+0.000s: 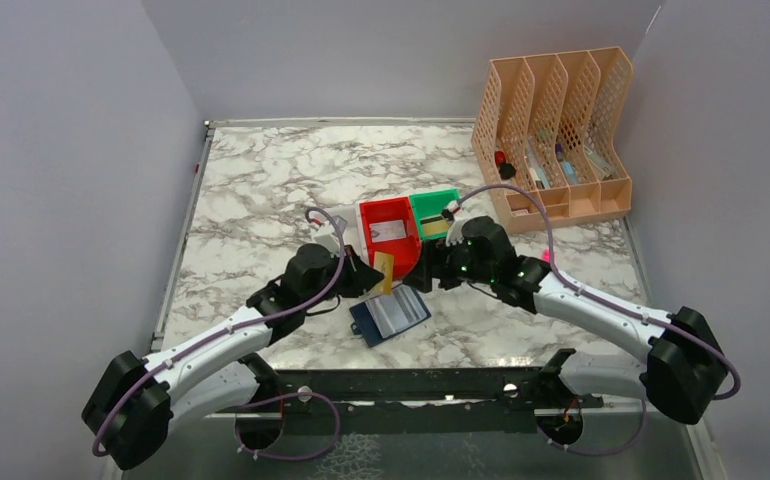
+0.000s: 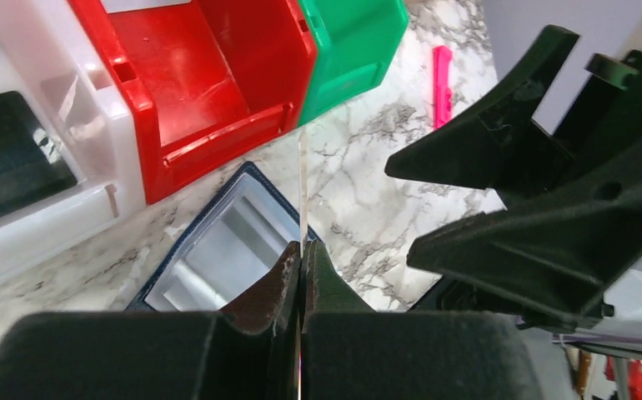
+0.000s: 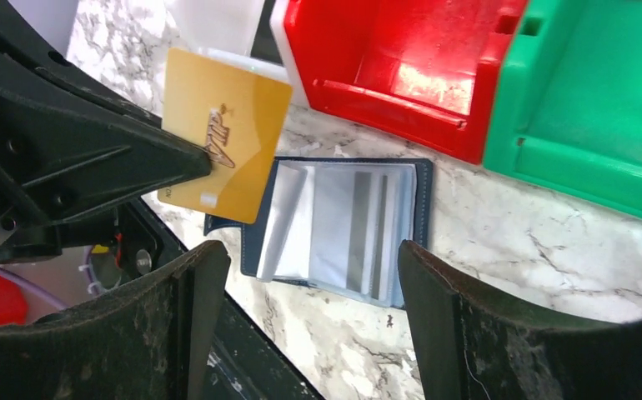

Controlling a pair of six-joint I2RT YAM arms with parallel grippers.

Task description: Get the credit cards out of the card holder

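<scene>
We see the left arm (image 1: 226, 338) stretched low inward, left jaws pinching a gold credit card (image 3: 233, 125) on edge; the right arm (image 1: 601, 308) angles in opposite, right jaws spread wide over the card holder (image 3: 343, 221), open on the table (image 1: 261, 190) before the red bin (image 3: 384, 108).

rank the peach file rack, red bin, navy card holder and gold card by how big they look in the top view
1. peach mesh plastic file rack
2. red rectangular plastic bin
3. open navy-blue folding card holder, nearly the bin's size, so unsure
4. tan-gold flat plastic card
</scene>
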